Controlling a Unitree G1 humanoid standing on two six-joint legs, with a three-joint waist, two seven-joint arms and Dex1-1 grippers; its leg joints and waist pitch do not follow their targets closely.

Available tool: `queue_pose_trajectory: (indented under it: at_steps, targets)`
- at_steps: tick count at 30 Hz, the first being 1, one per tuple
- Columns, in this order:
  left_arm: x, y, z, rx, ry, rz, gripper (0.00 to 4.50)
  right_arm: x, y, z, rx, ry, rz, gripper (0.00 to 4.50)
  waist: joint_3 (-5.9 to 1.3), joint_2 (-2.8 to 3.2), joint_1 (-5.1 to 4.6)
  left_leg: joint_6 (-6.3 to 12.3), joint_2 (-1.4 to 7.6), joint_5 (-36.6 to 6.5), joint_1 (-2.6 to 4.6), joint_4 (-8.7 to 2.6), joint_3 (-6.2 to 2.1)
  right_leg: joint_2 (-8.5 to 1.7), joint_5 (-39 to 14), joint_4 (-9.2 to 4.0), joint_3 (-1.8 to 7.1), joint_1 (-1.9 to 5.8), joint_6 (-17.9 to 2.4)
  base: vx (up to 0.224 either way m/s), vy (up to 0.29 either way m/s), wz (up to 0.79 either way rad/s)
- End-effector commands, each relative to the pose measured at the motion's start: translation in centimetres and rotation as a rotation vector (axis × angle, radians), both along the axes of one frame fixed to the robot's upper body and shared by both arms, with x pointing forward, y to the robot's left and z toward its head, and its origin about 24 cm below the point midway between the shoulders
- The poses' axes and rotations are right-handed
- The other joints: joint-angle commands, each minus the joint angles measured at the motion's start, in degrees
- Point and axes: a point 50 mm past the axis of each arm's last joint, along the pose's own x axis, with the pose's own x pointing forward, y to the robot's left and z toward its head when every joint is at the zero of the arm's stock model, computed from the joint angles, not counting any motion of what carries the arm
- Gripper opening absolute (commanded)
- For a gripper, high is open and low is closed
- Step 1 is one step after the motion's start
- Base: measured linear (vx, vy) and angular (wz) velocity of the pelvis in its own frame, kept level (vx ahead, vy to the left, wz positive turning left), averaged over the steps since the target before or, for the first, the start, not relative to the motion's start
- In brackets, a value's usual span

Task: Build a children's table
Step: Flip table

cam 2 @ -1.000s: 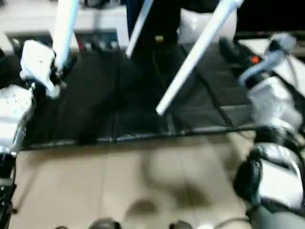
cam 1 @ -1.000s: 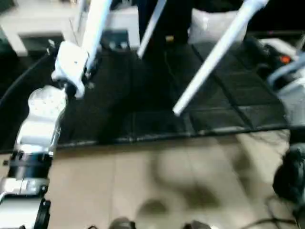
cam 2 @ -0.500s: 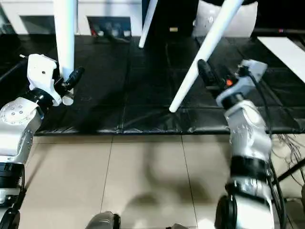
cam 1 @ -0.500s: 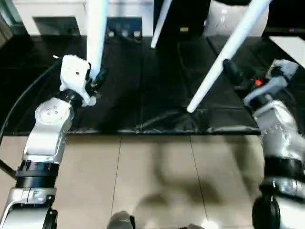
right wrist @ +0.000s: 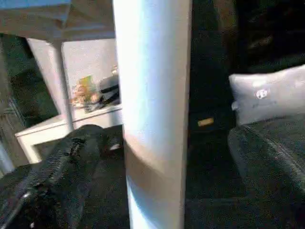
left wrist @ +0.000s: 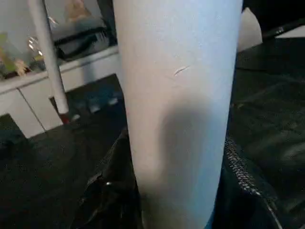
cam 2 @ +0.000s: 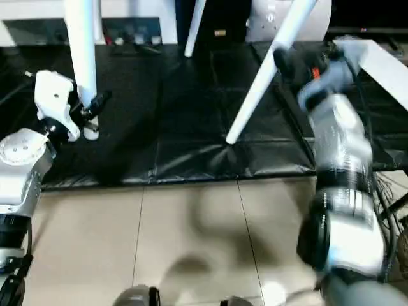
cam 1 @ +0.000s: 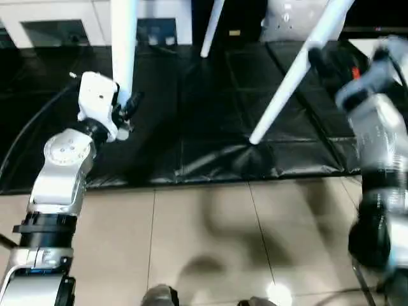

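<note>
Legs are gripped and flanked: the near-left leg is clamped in the left gripper; the right gripper, spread wide, is set around the near-right leg.

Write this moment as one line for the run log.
left gripper: shut on left table leg | right gripper: open at slanted table leg | black mat: underneath

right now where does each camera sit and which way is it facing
Left eye: on the head, looking down at the black mat and table legs; both silver forearms show.
Right eye: beside it, same scene, with the left gripper on the left leg.
Left wrist: looks along its fingers at that leg.
Right wrist: looks between both fingers at the right leg.
Both wrist views share the far leg.
</note>
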Motion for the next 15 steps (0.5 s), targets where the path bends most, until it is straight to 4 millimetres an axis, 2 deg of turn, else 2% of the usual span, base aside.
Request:
queue_pose_trajectory:
  at_steps: [1, 2, 3, 4, 5, 7, 9, 10, 13, 14, 15]
  targets:
    - [0.0, -1.1, -1.3, 0.095, 0.069, -0.081, 1.51, 0.2, 0.1, 0.1, -0.004, 0.004, 0.009, 4.5, -4.05, 0.28, -0.58, 1.43, 1.31, -11.47, 1.62, -3.49, -0.09, -2.53, -1.63, -3.99, 1.68, 1.88, -14.26, 0.0, 0.0, 0.0]
    - [0.0, -1.2, -1.5, 0.101, 0.078, -0.105, 1.51, 0.6, 0.3, 0.4, 0.032, 0.009, 0.022, 4.5, -4.3, 0.24, -0.53, 2.54, 1.39, -8.64, 1.67, -3.25, -0.01, -2.42, 3.07, -3.54, 1.56, 1.99, -15.17, 0.0, 0.0, 0.0]
    - [0.1, -1.3, -1.7, 0.107, 0.084, -0.114, 1.51, 0.8, 0.5, 0.5, 0.033, 0.008, 0.038, 4.5, -4.39, 0.31, -0.61, 3.08, 1.33, -7.5, 1.57, -3.12, -0.01, -2.38, 4.76, -3.31, 1.48, 2.06, -15.87, 0.0, 0.0, 0.0]
    - [0.1, -1.4, -1.9, 0.115, 0.094, -0.129, 1.51, 0.9, 1.0, 0.6, 0.034, 0.004, 0.081, 4.5, -4.55, 0.04, -0.59, 4.34, 1.32, -5.66, 1.5, -2.85, 0.14, -2.3, 7.36, -3.1, 1.35, 2.15, -16.72, 0.0, 0.0, 0.0]
    - [0.1, -1.4, -1.9, 0.115, 0.094, -0.13, 1.51, 0.9, 1.1, 0.6, 0.034, 0.003, 0.084, 4.5, -4.47, 0.22, -0.46, 5.58, 1.36, -4.58, 1.27, -2.74, 0.18, -2.29, 8.85, -2.85, 1.23, 2.18, -17.24, 0.0, 0.0, 0.0]
    - [0.4, -1.5, -2.5, 0.12, 0.116, -0.144, 1.51, 0.8, 2.2, 1.0, 0.011, -0.035, 0.205, 4.5, -4.29, 0.18, -0.38, 6.48, 1.56, -5.26, 1.3, -2.7, 0.27, -2.44, 8.08, -2.9, 1.16, 2.08, -17.45, 0.0, 0.0, 0.0]
    - [0.7, -1.5, -2.8, 0.124, 0.13, -0.132, 1.51, 0.5, 2.8, 1.4, -0.005, -0.072, 0.283, 4.5, -4.21, -0.14, -0.41, 6.59, 1.66, -5.97, 1.3, -2.76, 0.32, -2.55, 7.27, -2.92, 1.22, 2.23, -17.3, 0.0, 0.0, 0.0]
    - [0.8, -1.4, -2.8, 0.126, 0.13, -0.129, 1.51, 0.4, 2.8, 1.4, -0.004, -0.076, 0.292, 4.5, -4.21, -0.02, -0.31, 6.44, 1.75, -5.96, 1.36, -2.8, 0.27, -2.69, 7.08, -2.88, 1.22, 2.25, -17.16, 0.0, 0.0, 0.0]
    - [1.7, -0.8, -3.3, 0.135, 0.138, -0.069, 1.51, -0.5, 3.1, 1.5, -0.014, -0.116, 0.361, 4.5, -4.13, -0.51, -0.29, 6.82, 1.78, -4.7, 1.48, -2.82, 0.31, -2.65, 9.01, -2.91, 1.27, 2.32, -17.14, 0.0, 0.0, 0.0]
    - [1.7, -0.8, -3.3, 0.138, 0.138, -0.063, 1.51, -0.5, 3.1, 1.5, -0.014, -0.119, 0.366, 4.5, -4.24, -0.35, -0.07, 6.89, 1.86, -4.48, 1.7, -2.72, 0.32, -2.74, 9.78, -2.74, 1.36, 2.21, -17.13, 0.0, 0.0, 0.0]
    - [2.1, -0.3, -3.4, 0.143, 0.142, -0.029, 1.51, -0.9, 3.3, 1.2, -0.032, -0.124, 0.379, 4.5, -4.22, -0.34, -0.21, 6.86, 1.85, -4.17, 1.52, -2.76, 0.26, -2.8, 10.16, -2.67, 1.33, 2.33, -17.33, 0.0, 0.0, 0.0]
